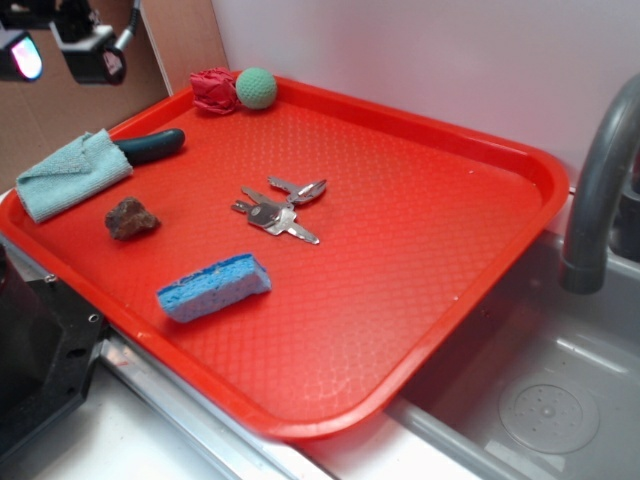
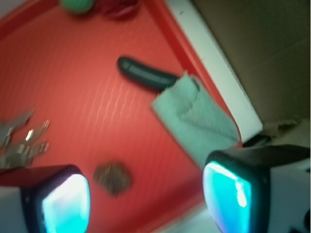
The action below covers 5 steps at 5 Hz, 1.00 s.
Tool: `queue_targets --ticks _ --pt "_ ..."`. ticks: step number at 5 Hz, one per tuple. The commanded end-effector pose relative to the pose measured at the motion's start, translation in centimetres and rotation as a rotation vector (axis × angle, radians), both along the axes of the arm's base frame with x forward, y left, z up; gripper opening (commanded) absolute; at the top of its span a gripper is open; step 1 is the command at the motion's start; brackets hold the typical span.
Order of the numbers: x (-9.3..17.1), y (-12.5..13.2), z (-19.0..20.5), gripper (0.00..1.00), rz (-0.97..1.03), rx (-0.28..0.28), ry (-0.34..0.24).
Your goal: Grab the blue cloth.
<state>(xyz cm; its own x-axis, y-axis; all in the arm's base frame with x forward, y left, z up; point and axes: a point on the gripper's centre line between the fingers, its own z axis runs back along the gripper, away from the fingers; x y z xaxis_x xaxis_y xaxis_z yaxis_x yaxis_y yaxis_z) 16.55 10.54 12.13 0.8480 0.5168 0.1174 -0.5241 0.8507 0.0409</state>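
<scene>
The blue cloth (image 1: 70, 176) lies folded at the far left edge of the red tray (image 1: 400, 250), partly draped over the tray's rim, and covers one end of a dark green cucumber-like thing (image 1: 152, 146) whose other end pokes out to its right. Just below the cloth sits a small brown rock (image 1: 130, 218), apart from it. Lower still, near the tray's front edge, rests a blue sponge (image 1: 213, 287). At the tray's back rim a crumpled red rag (image 1: 213, 90) touches a green ball (image 1: 256, 88). A bunch of keys (image 1: 280, 210) lies near the middle of the tray. To the right stands a grey faucet (image 1: 600, 190) over a sink (image 1: 540, 400).

In the wrist view the gripper (image 2: 146, 199) hangs above the tray with its jaws spread wide and nothing between them; the cloth (image 2: 197, 124) lies just ahead of the right fingertip (image 2: 228, 191), the rock (image 2: 112, 178) between the two pads
</scene>
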Motion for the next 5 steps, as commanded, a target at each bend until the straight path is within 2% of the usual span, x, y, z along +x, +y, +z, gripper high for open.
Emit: queue_targets --ticks 1,2,3,5 --pt "0.1 3.5 -4.4 1.0 -0.163 0.093 -0.019" --pt "0.2 4.4 -6.4 1.0 -0.328 0.075 0.0" --pt "1.1 4.8 -7.2 1.0 -0.42 0.083 0.03" --pt "1.7 5.0 -9.0 1.0 -0.464 0.112 0.111"
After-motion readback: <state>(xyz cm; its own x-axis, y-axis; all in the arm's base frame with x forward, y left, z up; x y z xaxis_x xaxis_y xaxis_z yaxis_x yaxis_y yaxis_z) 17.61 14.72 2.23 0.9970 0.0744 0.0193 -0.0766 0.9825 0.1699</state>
